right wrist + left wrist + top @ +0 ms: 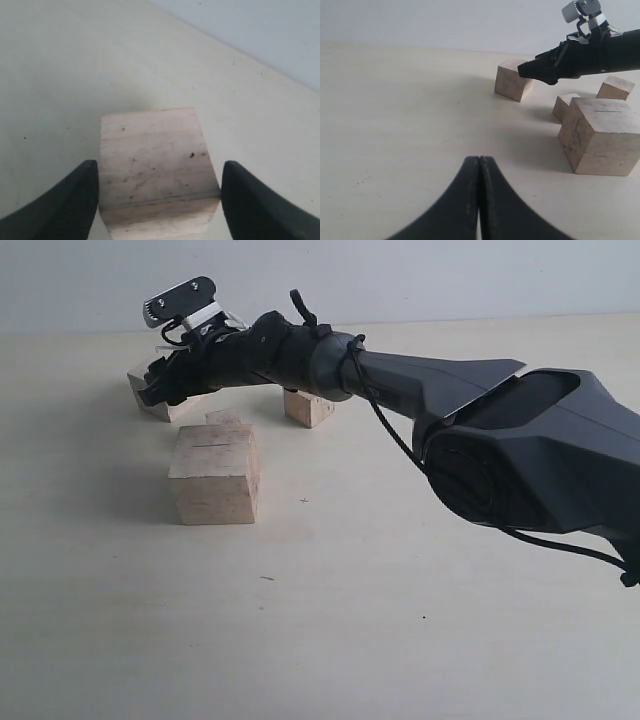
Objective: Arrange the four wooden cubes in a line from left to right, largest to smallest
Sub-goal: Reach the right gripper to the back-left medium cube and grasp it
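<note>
Pale wood on a cream table (pixel 380 640): the four wooden cubes sit together toward the far left of the exterior view, all resting on the surface; the largest cube (pixel 215 475) stands nearest the camera, a thin dark slit across its top face; the smallest cube (pixel 224 417) is tucked just behind it, mostly hidden, and I cannot tell whether the two touch; a mid-sized cube (pixel 308 407) lies further back and to the right, apart from both; the far-left cube (pixel 160 400) is the one I am working on. My right gripper (pixel 162 388) reaches across the middle from the right side, the arm stretched long and low over the table, and its tip sits at that far-left cube; in the right wrist view the cube (pixel 155 170) fills the space between my two dark fingers (pixel 75 200), which stand apart on either side of it, right at its faces; whether they are pressing it or only flanking it I cannot tell. My left gripper (pixel 479 200) hangs well above bare table, well apart from the cubes, its two black fingers pressed together with nothing between them; from its wrist view the largest cube (pixel 602 136) is the nearest of the group.
</note>
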Controlling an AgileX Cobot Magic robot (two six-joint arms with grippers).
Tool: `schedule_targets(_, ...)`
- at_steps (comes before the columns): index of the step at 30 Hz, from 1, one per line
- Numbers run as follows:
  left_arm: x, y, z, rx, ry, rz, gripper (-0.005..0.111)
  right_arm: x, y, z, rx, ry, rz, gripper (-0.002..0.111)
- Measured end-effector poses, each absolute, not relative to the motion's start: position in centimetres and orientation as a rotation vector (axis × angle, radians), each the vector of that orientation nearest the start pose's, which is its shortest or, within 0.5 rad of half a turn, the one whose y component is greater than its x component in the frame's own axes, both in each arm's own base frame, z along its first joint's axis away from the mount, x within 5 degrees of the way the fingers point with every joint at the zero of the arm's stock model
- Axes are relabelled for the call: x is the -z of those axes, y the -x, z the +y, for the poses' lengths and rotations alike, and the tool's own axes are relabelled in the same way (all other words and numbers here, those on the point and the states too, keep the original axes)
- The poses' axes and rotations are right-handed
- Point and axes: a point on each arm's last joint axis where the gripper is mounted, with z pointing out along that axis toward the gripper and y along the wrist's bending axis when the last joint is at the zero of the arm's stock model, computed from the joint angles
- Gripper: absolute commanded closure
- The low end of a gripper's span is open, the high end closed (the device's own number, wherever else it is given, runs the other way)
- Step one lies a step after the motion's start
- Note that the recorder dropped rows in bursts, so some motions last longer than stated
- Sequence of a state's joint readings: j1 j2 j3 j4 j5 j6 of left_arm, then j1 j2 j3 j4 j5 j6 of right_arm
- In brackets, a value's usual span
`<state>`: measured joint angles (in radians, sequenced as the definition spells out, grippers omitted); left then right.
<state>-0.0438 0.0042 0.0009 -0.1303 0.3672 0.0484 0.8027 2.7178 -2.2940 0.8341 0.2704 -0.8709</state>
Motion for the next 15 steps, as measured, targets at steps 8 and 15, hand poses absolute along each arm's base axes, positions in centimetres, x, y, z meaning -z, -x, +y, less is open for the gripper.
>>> schedule_targets(8, -17.99, -5.29, -0.66, 0.125, -0.005, 1.854, 0.107, -9.7, -39.93, 44.04, -0.645, 1.036, 1.888, 0.048)
schedule_targets(15, -17.99, -5.29, -0.66, 0.125, -0.005, 1.854, 0.107, -9.33, -39.49, 44.14, -0.63, 1.158, 1.855, 0.022)
